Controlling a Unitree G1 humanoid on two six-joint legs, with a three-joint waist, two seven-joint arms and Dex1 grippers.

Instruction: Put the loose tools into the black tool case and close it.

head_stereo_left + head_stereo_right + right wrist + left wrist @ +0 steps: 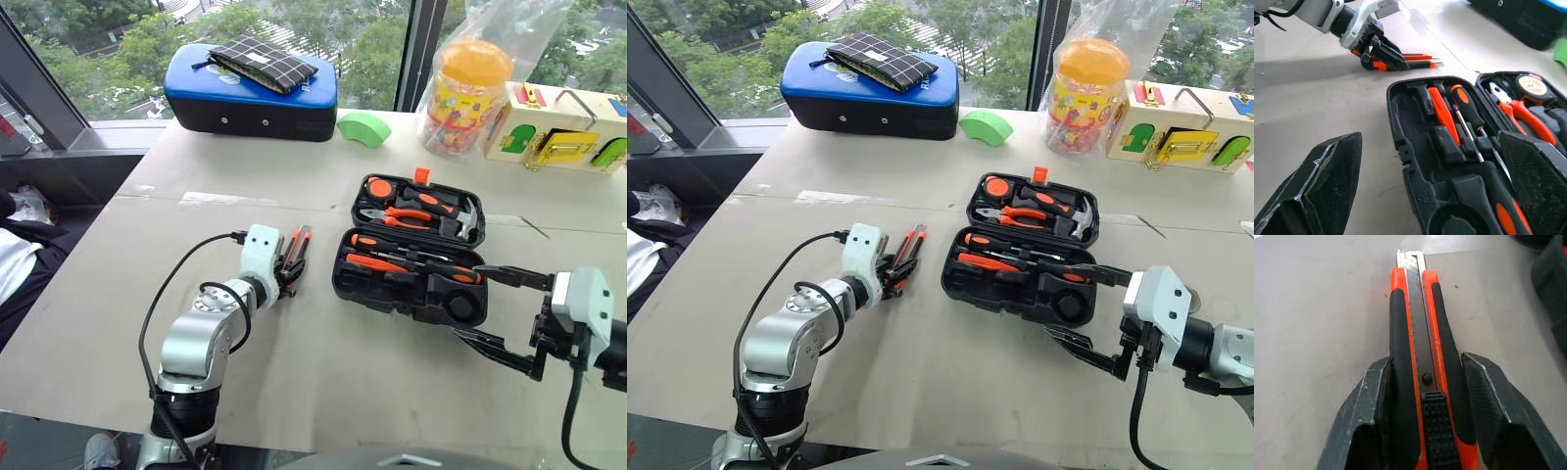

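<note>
**Knife between my left fingers, case open beside it**

The utility knife (1422, 357) lies on the surface (323, 372), just left of the open black tool case (411, 277). My left fingers (1369, 401) sit on either side of its orange-and-black handle, close against the grips; I cannot tell whether they truly press it. Its blade tip points away from my wrist. Inside the case, two screwdrivers (1469, 117) and a thin orange tool (1442, 115) lie in the near half, with pliers (416, 213) in the lid half. My right fingers (1327, 181) are spread wide, empty, flanking the case's right end. Behind stand a blue-topped case (250, 98) and a yellow jar (465, 98).
</note>
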